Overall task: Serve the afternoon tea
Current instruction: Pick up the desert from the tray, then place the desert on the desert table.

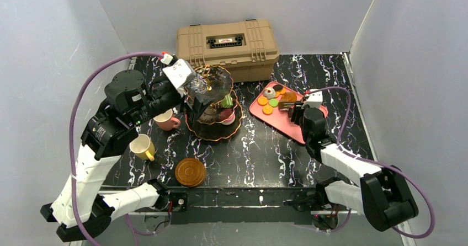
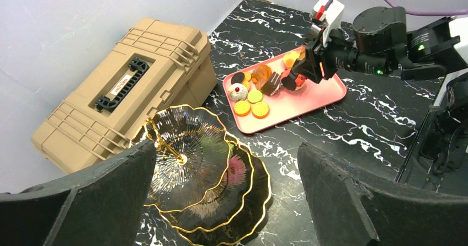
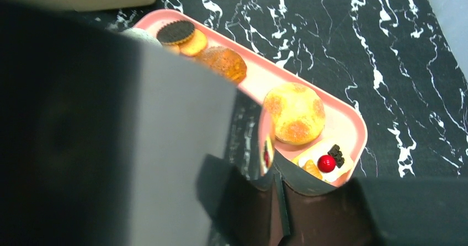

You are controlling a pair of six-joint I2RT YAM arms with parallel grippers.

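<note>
Top external: three-tier stand point(image 1: 212, 105) mid-bench point(image 1: 259, 158), pink tray point(image 1: 276, 119) at its 3 o'clock. Left fingers point(image 2: 83, 202) wide apart above stand. Right fingers point(image 3: 110, 119) flank brown pastry point(image 3: 309, 218) at tray; clamped or not, cannot tell.

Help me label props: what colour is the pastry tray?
The tray is pink; left wrist view.

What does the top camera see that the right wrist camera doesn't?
Only the top view shows the stand, the pink cup, the yellow cup and the saucer. Only the right wrist view shows a little cherry cake. Both show the pink tray and the black marble table.
</note>
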